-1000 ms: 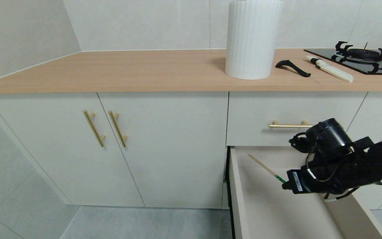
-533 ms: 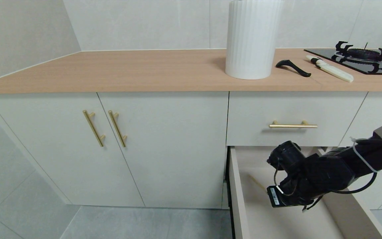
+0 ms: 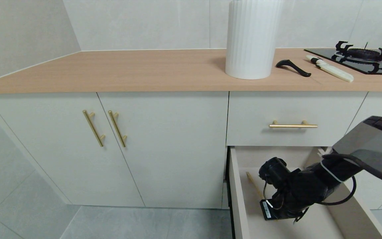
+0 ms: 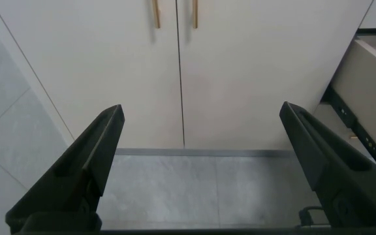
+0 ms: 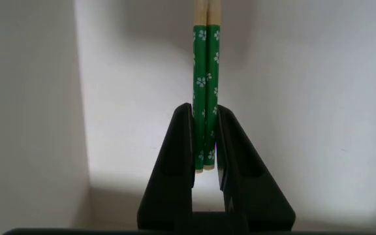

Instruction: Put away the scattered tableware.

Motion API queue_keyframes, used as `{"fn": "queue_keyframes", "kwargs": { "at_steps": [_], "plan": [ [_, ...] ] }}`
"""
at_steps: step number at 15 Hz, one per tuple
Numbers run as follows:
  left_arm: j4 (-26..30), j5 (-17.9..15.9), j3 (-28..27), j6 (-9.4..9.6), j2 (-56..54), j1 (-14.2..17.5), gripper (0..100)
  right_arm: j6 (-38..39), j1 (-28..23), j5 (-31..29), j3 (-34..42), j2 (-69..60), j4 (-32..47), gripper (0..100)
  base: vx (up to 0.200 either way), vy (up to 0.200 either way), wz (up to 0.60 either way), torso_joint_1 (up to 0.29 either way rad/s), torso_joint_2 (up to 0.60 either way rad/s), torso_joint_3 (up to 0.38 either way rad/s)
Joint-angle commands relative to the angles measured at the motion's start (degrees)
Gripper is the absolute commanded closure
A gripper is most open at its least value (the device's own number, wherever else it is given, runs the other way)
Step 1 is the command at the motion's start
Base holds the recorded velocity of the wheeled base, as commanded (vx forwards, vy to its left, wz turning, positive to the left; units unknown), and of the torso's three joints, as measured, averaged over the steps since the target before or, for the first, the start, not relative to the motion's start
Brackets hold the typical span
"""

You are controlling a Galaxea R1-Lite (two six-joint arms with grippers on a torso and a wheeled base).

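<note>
Fingers (image 5: 181, 130) of your right gripper (image 5: 205, 111) are pinched tight on a pair of green flowered chopsticks (image 5: 205, 59). The gripper sits low inside the open drawer (image 3: 237, 199), with the sticks' pale ends slanting toward its left wall. Your left gripper (image 4: 201, 114) hangs spread wide and empty before the cabinet doors (image 4: 240, 65). Up on the counter (image 3: 128, 71), a black curved utensil (image 3: 292, 67) and a knife (image 3: 332, 72) lie beside the white ribbed canister (image 3: 250, 39).

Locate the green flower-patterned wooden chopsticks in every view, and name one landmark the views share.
Head view: lower right, green flower-patterned wooden chopsticks slanting inside the open pale drawer.
Left wrist view: not in it.
Right wrist view: chopsticks at centre, clamped in the right end effector.
Shared landmark: that drawer, in all three.
</note>
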Motion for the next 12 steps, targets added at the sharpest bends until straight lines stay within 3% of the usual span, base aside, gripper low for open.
{"fn": "queue_keyframes", "kwargs": {
  "at_steps": [1,9,10,12],
  "plan": [
    [0.0,0.0,0.0,0.00,0.0,0.0,0,0.1,0.9,-0.9,0.7,3.1,-0.9,100,0.000,0.000,0.00,0.000,0.00,0.000],
    [0.0,0.0,0.0,0.00,0.0,0.0,0,0.1,1.0,-2.7,1.4,4.9,-4.7,100,0.000,0.000,0.00,0.000,0.00,0.000],
    [0.0,0.0,0.0,0.00,0.0,0.0,0,0.2,1.0,-2.7,1.4,4.9,-4.7,0,0.000,0.000,0.00,0.000,0.00,0.000],
    [0.0,0.0,0.0,0.00,0.0,0.0,0,0.2,1.0,-2.7,1.3,4.9,-4.7,0,0.000,0.000,0.00,0.000,0.00,0.000]
  ]
}}
